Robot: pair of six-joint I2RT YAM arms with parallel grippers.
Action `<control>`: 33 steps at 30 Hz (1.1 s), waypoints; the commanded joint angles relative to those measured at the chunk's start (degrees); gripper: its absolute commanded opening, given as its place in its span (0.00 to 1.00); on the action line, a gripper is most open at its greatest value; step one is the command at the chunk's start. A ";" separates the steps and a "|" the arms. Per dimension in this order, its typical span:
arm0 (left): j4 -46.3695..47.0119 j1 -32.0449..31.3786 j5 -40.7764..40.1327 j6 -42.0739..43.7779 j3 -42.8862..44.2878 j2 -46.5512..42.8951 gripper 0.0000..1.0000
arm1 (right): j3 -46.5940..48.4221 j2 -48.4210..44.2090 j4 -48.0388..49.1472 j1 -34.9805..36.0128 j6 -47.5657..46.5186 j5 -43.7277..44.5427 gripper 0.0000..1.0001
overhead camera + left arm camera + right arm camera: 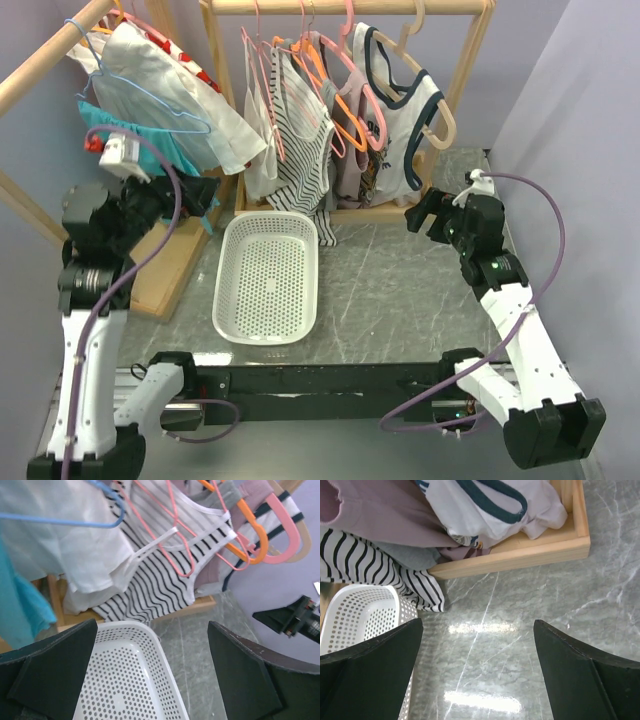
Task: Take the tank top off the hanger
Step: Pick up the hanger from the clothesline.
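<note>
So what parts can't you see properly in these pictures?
Left wrist view: the top edge cuts off the striped tank top, so its hanger hook is out of sight.
Right wrist view: the left edge and the right end effector hide most of the white basket.
Top view: the striped tank top covers much of the mauve clothes behind it.

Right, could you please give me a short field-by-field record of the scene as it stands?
striped tank top: hanging from the back rail, hem near the basket
navy-trimmed tank top: hanging at the rail's right end
basket: white, perforated, on the table, nothing visible inside
left gripper: open, empty, facing the striped tank top
right gripper: open, empty, above the table near the wooden rack base
task status: not started
</note>
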 commanded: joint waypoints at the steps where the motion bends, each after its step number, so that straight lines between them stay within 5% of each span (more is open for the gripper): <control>1: 2.18 -0.02 13.04 1.21 6.88 6.10 0.99 | 4.77 3.44 -2.11 -0.11 -1.12 1.96 1.00; 4: 9.63 -0.10 23.50 -2.55 7.51 7.77 0.99 | 7.32 7.13 -2.81 -0.11 -2.09 2.75 1.00; 10: 35.99 -0.10 38.98 -24.69 4.24 10.92 0.99 | 14.61 15.74 -5.28 -0.19 -3.41 3.02 1.00; 13: 33.42 -3.17 40.35 -21.94 11.61 15.41 0.99 | 15.41 18.11 -3.17 -0.19 -2.97 1.35 1.00; 15: 19.45 -8.16 31.14 -8.14 19.08 17.26 0.99 | 16.72 19.53 -3.25 -0.19 -2.54 0.73 1.00; 19: 5.56 -11.35 18.93 0.32 30.33 26.30 0.99 | 18.83 22.86 -3.60 -0.19 -2.53 -0.76 1.00; 21: -4.20 -15.54 3.30 4.63 38.24 33.15 0.99 | 20.68 23.48 -5.09 -0.19 -2.53 -0.07 1.00; 24: -7.65 -20.83 -15.13 8.24 40.82 37.56 0.99 | 21.12 22.53 -5.89 -0.19 -3.23 0.99 1.00; 33: -8.28 -25.59 -39.99 7.45 41.96 46.53 0.99 | 21.04 17.87 -6.77 -0.19 -4.11 2.05 1.00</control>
